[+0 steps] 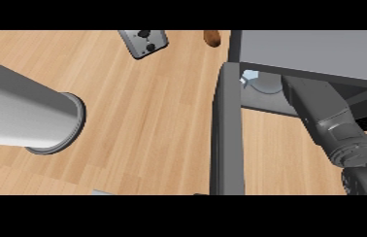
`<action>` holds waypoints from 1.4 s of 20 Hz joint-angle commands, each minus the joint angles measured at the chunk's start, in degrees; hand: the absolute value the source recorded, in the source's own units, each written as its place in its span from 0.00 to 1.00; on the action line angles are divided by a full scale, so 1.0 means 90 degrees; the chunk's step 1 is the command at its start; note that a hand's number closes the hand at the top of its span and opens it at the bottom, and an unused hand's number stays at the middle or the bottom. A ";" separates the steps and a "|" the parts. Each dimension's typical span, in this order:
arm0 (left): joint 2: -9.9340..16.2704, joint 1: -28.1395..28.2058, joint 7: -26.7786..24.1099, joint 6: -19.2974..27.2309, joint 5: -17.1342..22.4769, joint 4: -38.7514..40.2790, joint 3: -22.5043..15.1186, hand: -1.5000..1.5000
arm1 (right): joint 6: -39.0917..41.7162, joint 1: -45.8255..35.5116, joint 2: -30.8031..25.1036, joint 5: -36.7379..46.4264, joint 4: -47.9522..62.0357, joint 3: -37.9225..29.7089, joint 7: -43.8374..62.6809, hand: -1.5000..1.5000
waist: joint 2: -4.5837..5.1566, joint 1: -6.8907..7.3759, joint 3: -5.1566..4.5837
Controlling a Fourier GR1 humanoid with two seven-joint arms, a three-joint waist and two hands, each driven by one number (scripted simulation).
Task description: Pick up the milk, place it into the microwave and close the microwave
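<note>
The grey microwave (305,50) stands at the upper right, its door (228,134) swung open and seen edge-on as a dark vertical bar. Just inside the opening shows a small white and pale blue piece of the milk (249,76), beside the round grey turntable plate (268,88). My right forearm (323,114) runs from the lower right corner up under the microwave's top, and the hand at its end is hidden. A large grey cylinder with a rim stands on the counter at the left side.
On the wooden counter (150,110), a small grey device with black knobs (145,42) lies at the top edge. A brown object (212,37) sits next to the microwave's far corner. More counter shows right of the door (276,153).
</note>
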 commanded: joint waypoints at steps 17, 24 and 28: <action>-0.0598 0.0175 -0.0022 -0.0229 -0.0733 0.0061 -0.0666 0.00 | -0.0020 -0.0387 0.0120 0.0018 0.0050 -0.0012 -0.0008 0.00 | -0.0314 -0.0518 -0.0256; -0.1061 0.0374 -0.0310 -0.0920 -0.1153 0.0243 -0.1296 0.00 | 0.1283 0.0097 0.0178 -0.0273 -0.0040 -0.0238 -0.0425 0.00 | -0.0434 -0.0835 -0.0264; -0.1128 0.0507 -0.0250 -0.1362 -0.1463 0.0314 -0.1758 0.00 | 0.2336 0.0440 0.0287 -0.0514 -0.0110 -0.0427 -0.0788 0.00 | -0.0464 -0.0938 -0.0263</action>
